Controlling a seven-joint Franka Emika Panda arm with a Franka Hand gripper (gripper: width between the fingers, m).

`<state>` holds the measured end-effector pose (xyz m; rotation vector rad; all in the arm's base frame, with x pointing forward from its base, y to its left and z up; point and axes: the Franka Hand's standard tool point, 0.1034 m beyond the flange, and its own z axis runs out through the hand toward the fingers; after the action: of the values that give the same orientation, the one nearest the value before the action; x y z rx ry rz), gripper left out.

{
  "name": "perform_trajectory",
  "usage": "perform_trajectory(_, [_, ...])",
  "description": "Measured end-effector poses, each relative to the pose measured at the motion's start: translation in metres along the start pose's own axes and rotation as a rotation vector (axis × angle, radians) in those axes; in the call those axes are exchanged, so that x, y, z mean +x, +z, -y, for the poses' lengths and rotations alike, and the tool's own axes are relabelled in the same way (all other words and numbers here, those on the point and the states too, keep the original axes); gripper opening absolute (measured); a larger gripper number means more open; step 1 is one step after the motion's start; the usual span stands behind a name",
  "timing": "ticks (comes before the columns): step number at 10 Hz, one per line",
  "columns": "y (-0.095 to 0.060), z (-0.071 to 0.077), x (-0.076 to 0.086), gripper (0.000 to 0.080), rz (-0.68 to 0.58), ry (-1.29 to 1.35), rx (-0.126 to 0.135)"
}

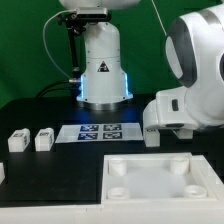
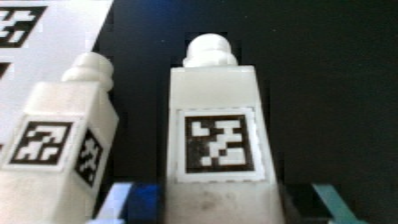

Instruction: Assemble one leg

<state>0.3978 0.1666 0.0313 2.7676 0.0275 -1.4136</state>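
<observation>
In the wrist view a leg [image 2: 217,120], a white block with a round peg tip and a black-and-white tag, is held between my fingers. My gripper [image 2: 238,205] is closed on the leg. The blue left pad [image 2: 146,200] is at the leg's side, and the right finger [image 2: 333,198] is at its other side. A second leg [image 2: 63,125] lies close beside the first. In the exterior view my gripper [image 1: 155,132] is low at the right, behind the white plate [image 1: 150,185], and its fingertips are mostly hidden by the hand.
Two more legs [image 1: 17,141] [image 1: 43,140] stand at the exterior view's left, and another white part [image 1: 2,172] shows at the left edge. The marker board [image 1: 100,131] lies in the middle and also shows in the wrist view [image 2: 18,30]. The robot base [image 1: 100,70] is behind.
</observation>
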Motion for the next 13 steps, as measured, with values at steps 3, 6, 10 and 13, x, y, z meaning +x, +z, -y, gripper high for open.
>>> perform_trajectory(3, [-0.038,-0.002,-0.021,0.0291,-0.026,-0.005,-0.012])
perform_trajectory(6, [-0.041,0.004,-0.008,0.0291,-0.326,-0.008,0.026])
perform_trajectory(10, [-0.130,-0.003,-0.033,0.0291,-0.743,-0.047,0.032])
perform_trajectory(13, [-0.137,0.004,-0.034,0.0292,-1.048,-0.067,0.085])
